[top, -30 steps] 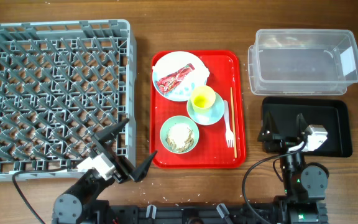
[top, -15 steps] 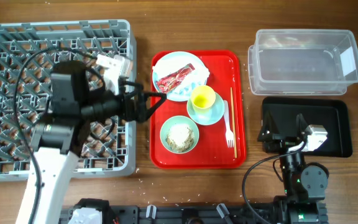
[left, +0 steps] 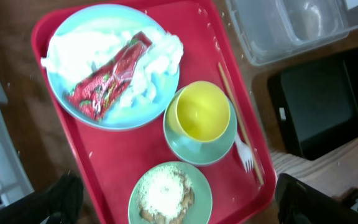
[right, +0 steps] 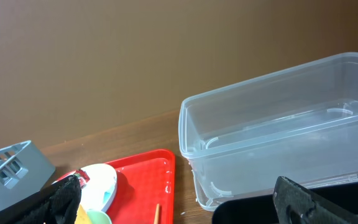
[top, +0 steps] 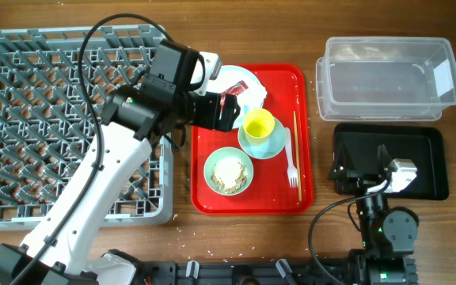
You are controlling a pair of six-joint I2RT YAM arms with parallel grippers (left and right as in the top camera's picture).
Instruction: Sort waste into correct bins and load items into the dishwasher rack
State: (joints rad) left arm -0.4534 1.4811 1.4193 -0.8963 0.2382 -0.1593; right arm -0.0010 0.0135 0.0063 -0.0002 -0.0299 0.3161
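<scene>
Waste sorting is the step in hand, and it looks barely begun: the large grey plastic dishwasher rack (top: 54, 119) along the worktop's left edge holds nothing, nor do the clear plastic rectangular tub (top: 382, 79) at the far right corner and the shallow black rectangular tray (top: 422, 154) just in front of it. Everything sits on the flat red serving tray (left: 114, 162) mid-worktop. Your left tool (left: 178, 196) hangs above that tray's far left part, fingers spread wide, nothing between them. Below it the red-and-white crinkled snack wrapper (left: 107, 78) lies slantwise on the crumpled white paper napkin (left: 157, 53), both on the pale blue round plate (left: 143, 111). Nearby the small yellow cup (left: 202, 112) stands on the mint-green saucer (left: 194, 151), the mint-green bowl (left: 135, 205) holds the beige-white rice-like scraps (left: 166, 196), and the white plastic fork (left: 246, 155) and thin wooden chopstick (left: 232, 93) lie by the tray's right rim. Your right tool (right: 179, 199) rests at the near right edge over the black tray, open and empty.

The wrapper looks the likeliest first pick. Lower the left tool over it, turn the fingers across its narrow width, and close on the wrapper alone so the napkin does not come along. The bins lie well apart from the plate, beyond the cup, so plan a lift that clears it. Which bin should take the wrapper cannot be told from here.
</scene>
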